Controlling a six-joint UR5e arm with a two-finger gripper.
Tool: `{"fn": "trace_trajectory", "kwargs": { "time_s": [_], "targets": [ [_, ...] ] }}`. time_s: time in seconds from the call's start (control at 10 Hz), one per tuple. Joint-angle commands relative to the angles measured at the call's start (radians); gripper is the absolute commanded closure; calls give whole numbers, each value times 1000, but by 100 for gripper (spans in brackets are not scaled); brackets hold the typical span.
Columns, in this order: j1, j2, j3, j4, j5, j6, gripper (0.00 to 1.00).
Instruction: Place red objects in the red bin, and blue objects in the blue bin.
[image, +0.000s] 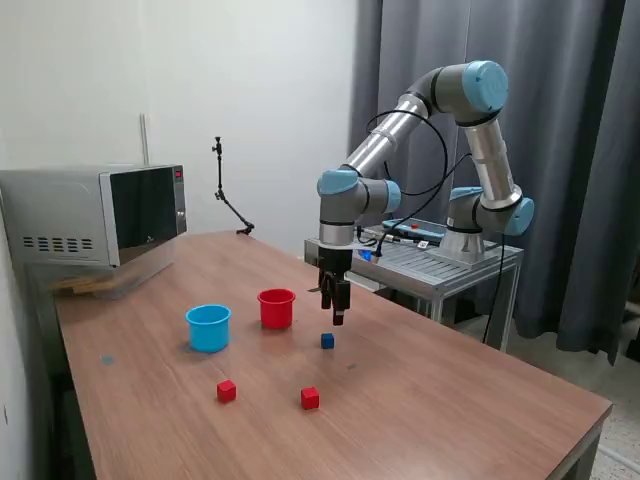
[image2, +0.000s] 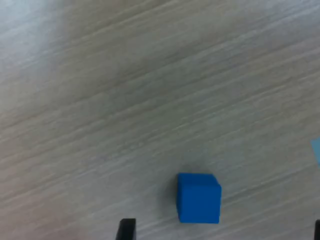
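The red cup (image: 276, 308) and the blue cup (image: 208, 327) stand upright and apart on the table (image: 420, 400); what they hold cannot be told from this angle. Measured from the red cup: the blue cup sits to the exterior view's left, one blue cube (image: 327, 341) (image2: 199, 197) lies near on the right, and two red cubes (image: 227, 391) (image: 310, 398) lie farther forward. The gripper (image: 335, 312) hangs above the blue cube, fingers parted, holding nothing.

The exterior view looks down at my whole worktop (image: 420, 400) from afar; my wrist view faces straight down, close; both share the blue cube (image: 327, 341) (image2: 199, 197)
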Motion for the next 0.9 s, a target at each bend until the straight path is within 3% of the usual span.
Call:
{"fn": "trace_trajectory", "kwargs": {
  "time_s": [0.0,0.8],
  "targets": [
    [6,20,13,-38,0,1,0],
    [8,90,14,-97,0,2,0]
  ]
}}
